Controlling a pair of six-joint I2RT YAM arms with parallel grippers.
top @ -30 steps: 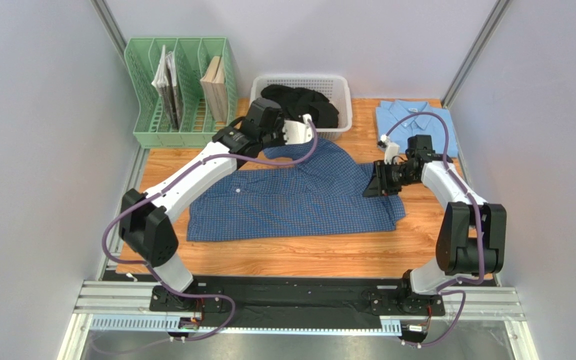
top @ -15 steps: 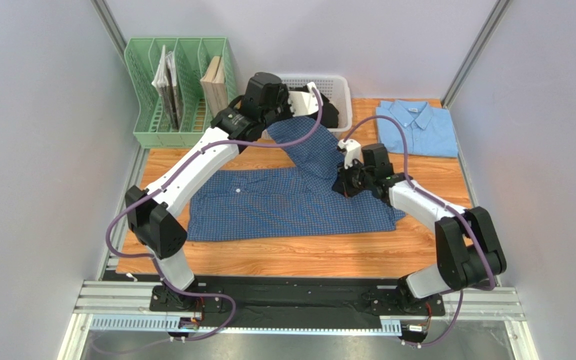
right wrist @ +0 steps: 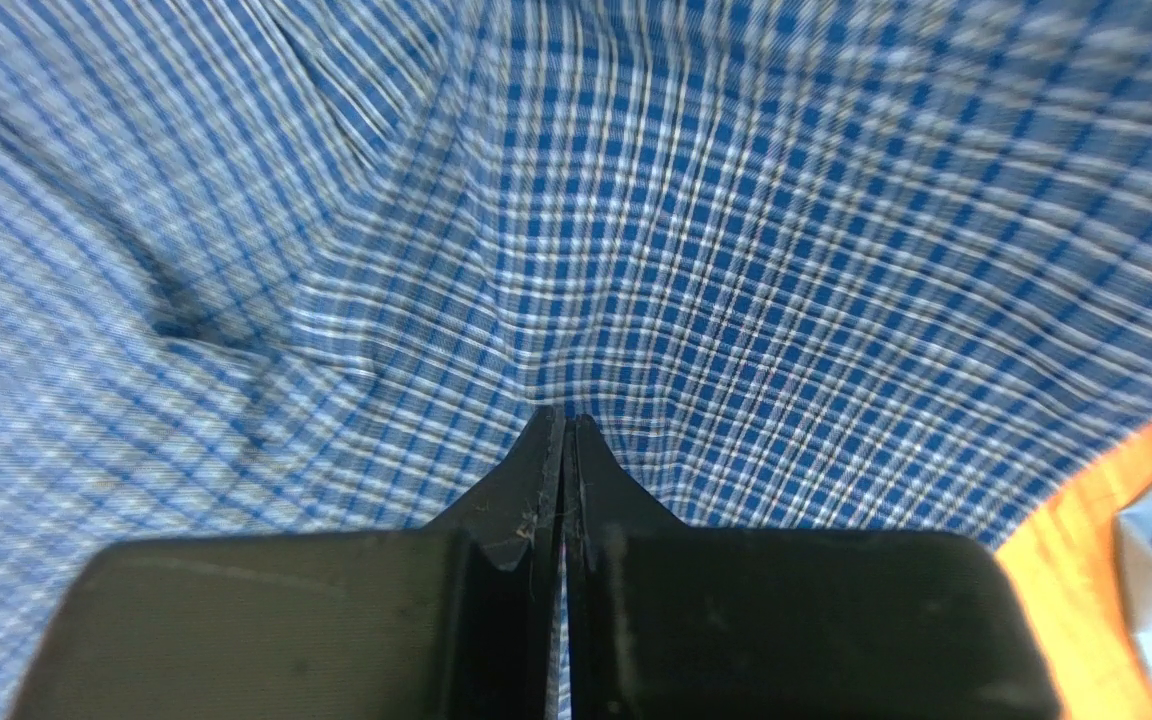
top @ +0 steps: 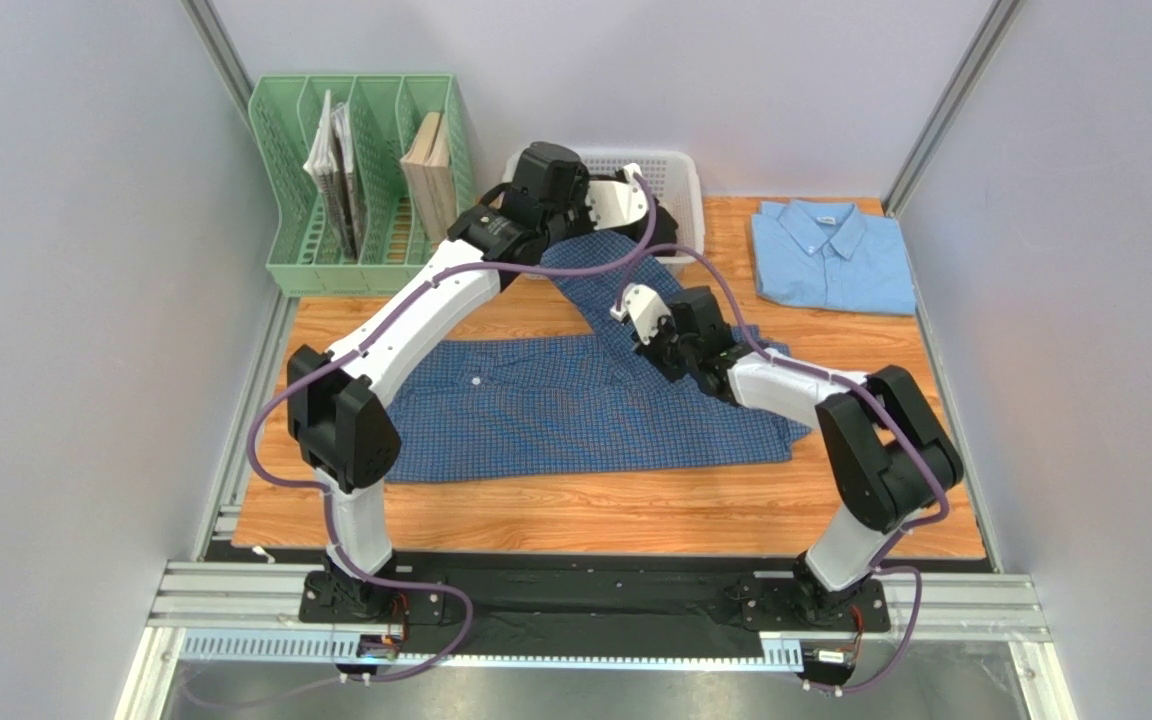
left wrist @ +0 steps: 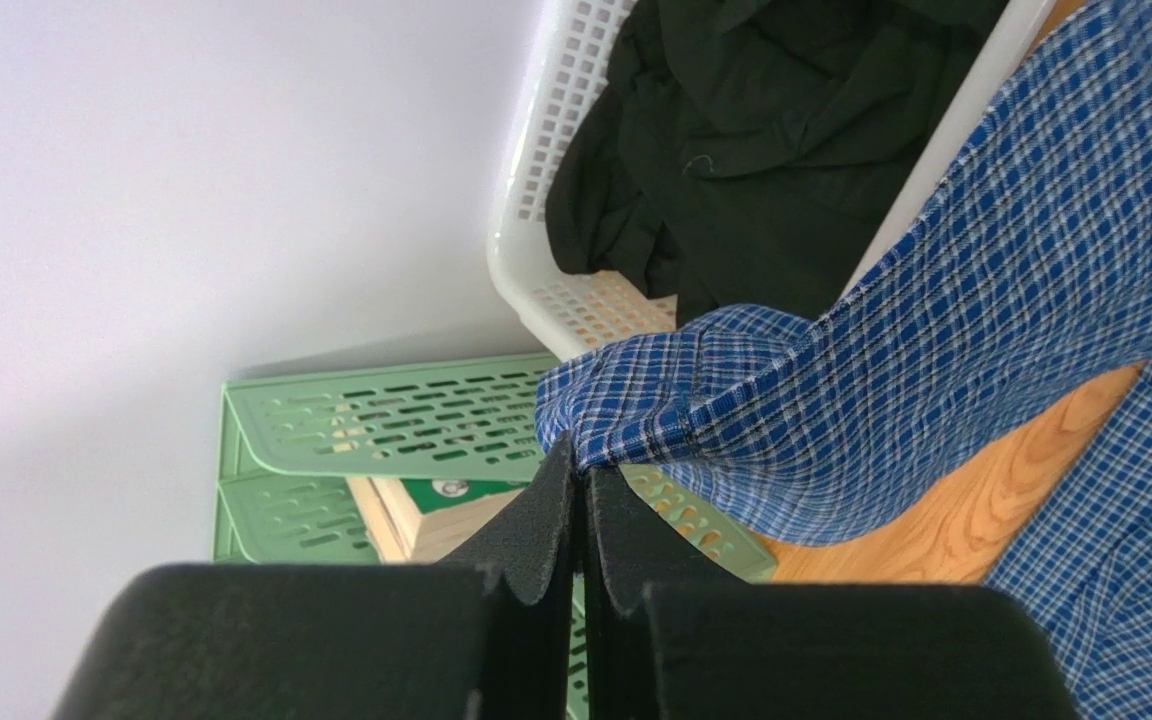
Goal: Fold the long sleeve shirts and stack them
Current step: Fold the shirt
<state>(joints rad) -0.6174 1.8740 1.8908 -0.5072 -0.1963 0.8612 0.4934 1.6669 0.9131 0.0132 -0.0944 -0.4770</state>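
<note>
**Spotter:** Where are your grippers?

**Me:** My left gripper (left wrist: 582,473) is raised, with its jaws pressed fully together on a hemmed edge of the dark blue checked shirt (top: 567,405). The cloth slopes from its tips down to the table (top: 612,518). My right gripper (right wrist: 564,423) is low and also closed tight. It pinches a fold near the middle of the same shirt, and creases fan out from its tips.

**Spotter:** Room to move?

**Me:** It's tight around the left tips. The white basket (top: 683,177) sits just past them and the green rack (top: 285,225) is off to their left, both along the table's far edge. Coming toward me from the right gripper I have the spread shirt, then a bare strip of wood up to the near edge. The light blue shirt (top: 833,258) lies folded well off to that gripper's right, in the far corner by the wall.

**Spotter:** Anything you can't see?

**Me:** From above, my left arm covers the checked shirt's upper left part. The black garment (left wrist: 748,120) in the basket is cut off in the left wrist view. The right wrist view is mostly check, slightly blurred, so I can't tell how much cloth sits between those fingers.
</note>
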